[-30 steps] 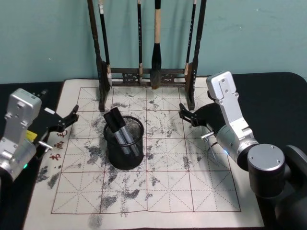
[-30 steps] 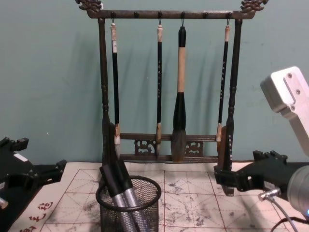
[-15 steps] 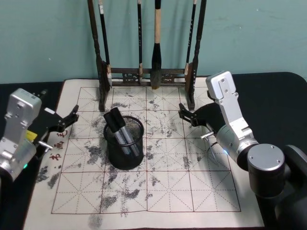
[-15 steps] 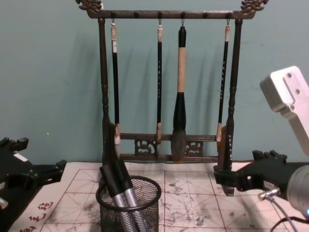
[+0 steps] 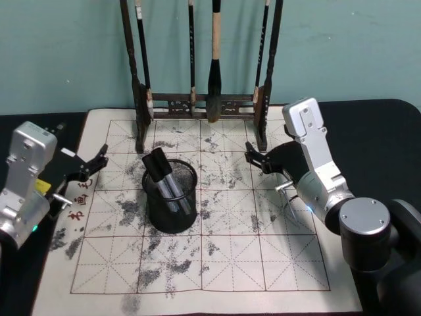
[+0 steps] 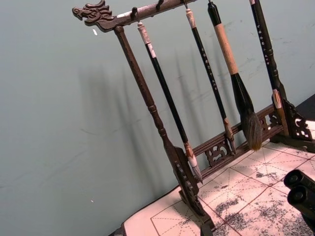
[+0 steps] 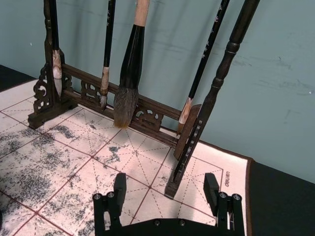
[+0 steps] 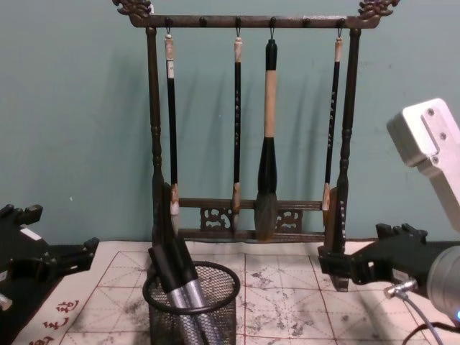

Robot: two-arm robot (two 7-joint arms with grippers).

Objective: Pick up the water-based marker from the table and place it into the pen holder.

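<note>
Head view: markers [image 5: 164,181] stand in the pen holder [image 5: 170,212]; left hand [image 5: 97,160] at nine o'clock, right hand [image 5: 253,157] at three, both released.

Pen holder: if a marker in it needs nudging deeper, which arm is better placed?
Left, narrowly. The pen holder sits left of the mat's centre, so the left claw hovers nearer its rim than the right claw. Both are open and empty.
</note>
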